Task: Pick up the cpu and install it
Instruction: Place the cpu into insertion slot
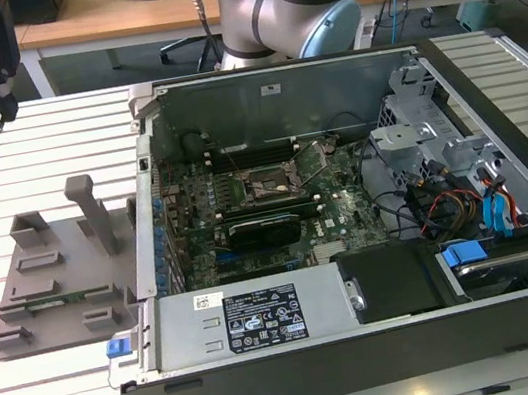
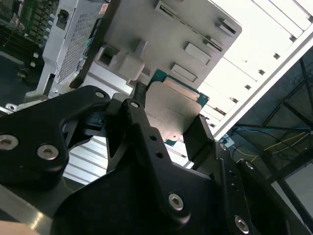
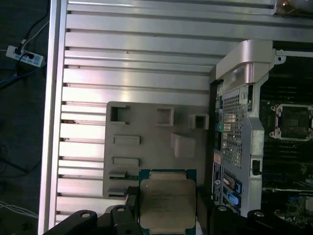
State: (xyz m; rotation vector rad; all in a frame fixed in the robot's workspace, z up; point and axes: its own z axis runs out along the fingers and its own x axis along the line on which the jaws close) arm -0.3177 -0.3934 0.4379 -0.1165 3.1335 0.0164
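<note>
Clearly the pick is done: the jaws are clamped on the cpu (image 3: 167, 203), held clear of the grey tray (image 3: 146, 147). Installing it, I'd judge, calls for squaring it over the socket (image 3: 295, 120).

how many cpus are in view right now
1. The cpu is clamped between the fingers of the gripper, as both wrist views show. Another could be hidden inside the computer case.
</note>
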